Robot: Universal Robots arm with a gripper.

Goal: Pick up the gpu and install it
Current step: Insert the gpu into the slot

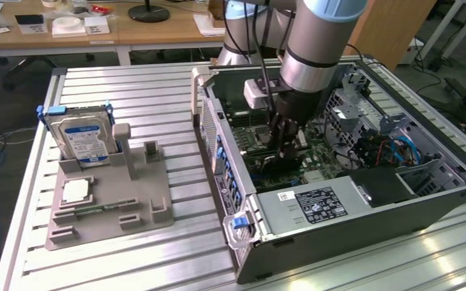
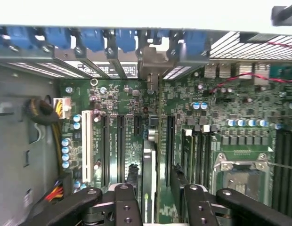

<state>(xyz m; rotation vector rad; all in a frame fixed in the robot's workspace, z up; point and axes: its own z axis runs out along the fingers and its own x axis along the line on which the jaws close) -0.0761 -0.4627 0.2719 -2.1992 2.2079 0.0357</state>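
While the gpu (image 2: 147,188) stands edge-down between my jaws, not pinched, in its motherboard (image 2: 132,141) slot inside the computer case (image 1: 363,224), I worry: slight misalignment with the slot could jam its edge or bend the bracket.

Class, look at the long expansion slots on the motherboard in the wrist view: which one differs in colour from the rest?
The white slot, nearest the yellow cable bundle. The other slots beside it are black.
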